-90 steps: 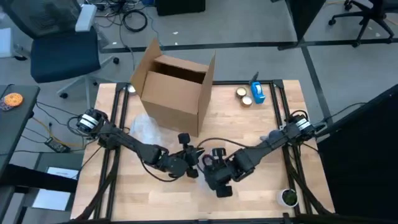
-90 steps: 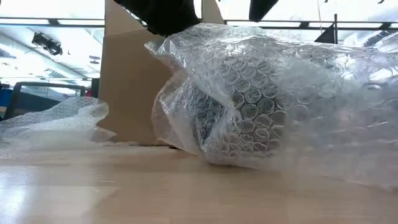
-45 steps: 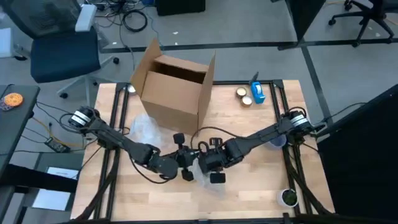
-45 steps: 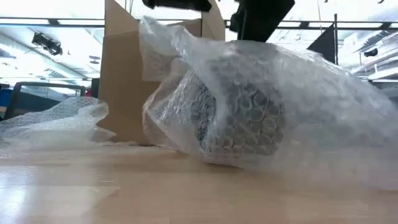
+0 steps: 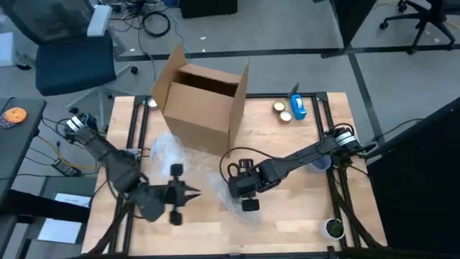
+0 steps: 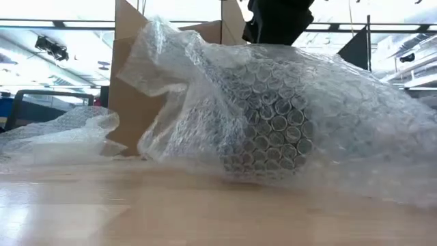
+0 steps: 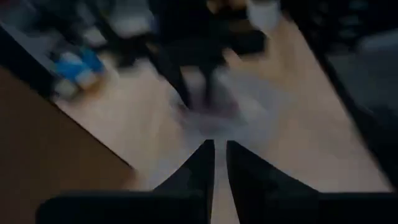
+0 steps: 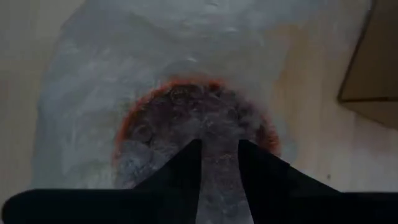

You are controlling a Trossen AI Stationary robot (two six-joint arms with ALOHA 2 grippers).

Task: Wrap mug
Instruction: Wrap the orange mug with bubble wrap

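Low and close, the mug [image 6: 270, 130] lies on its side on the table [image 5: 302, 162], swaddled in bubble wrap [image 6: 341, 116]. Right gripper [image 8: 217, 146] sits directly over it, fingers a narrow gap apart, seemingly pinching the wrap at the orange rim. Left gripper [image 5: 192, 191] is off toward the table's left-front, well apart from the bundle, fingers nearly together. Farther back stands the open cardboard box [image 5: 203, 104].

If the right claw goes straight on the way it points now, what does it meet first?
Most likely the bubble wrap over the mug: the right claw points straight at it, close above, though exact depth is unclear.
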